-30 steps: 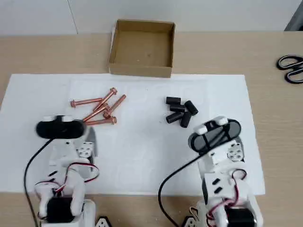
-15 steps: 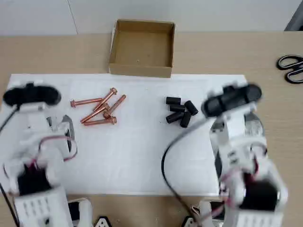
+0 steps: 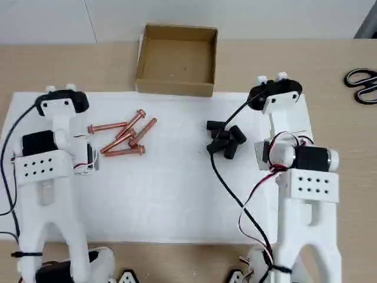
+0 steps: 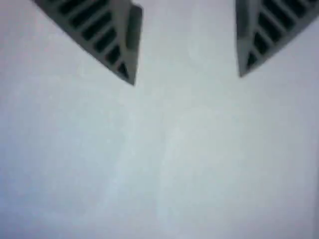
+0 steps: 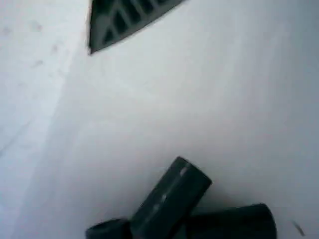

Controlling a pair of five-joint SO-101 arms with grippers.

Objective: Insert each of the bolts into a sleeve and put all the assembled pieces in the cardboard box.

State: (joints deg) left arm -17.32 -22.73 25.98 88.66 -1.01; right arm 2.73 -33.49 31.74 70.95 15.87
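Both arms are stretching forward from their folded-back pose of a second ago. The left hand (image 4: 187,78) is hanging spread over the white sheet (image 3: 171,188), beside the loose bolts (image 3: 123,135). The right hand (image 5: 127,20) is hovering by the sleeves (image 3: 225,140); I cannot tell whether it is spread. The cardboard box (image 3: 175,88) is sitting on the desk (image 3: 70,65).

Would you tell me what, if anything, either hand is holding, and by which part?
Nothing is held. The left hand is open over bare paper, and the right hand is open near the sleeves, not touching them.
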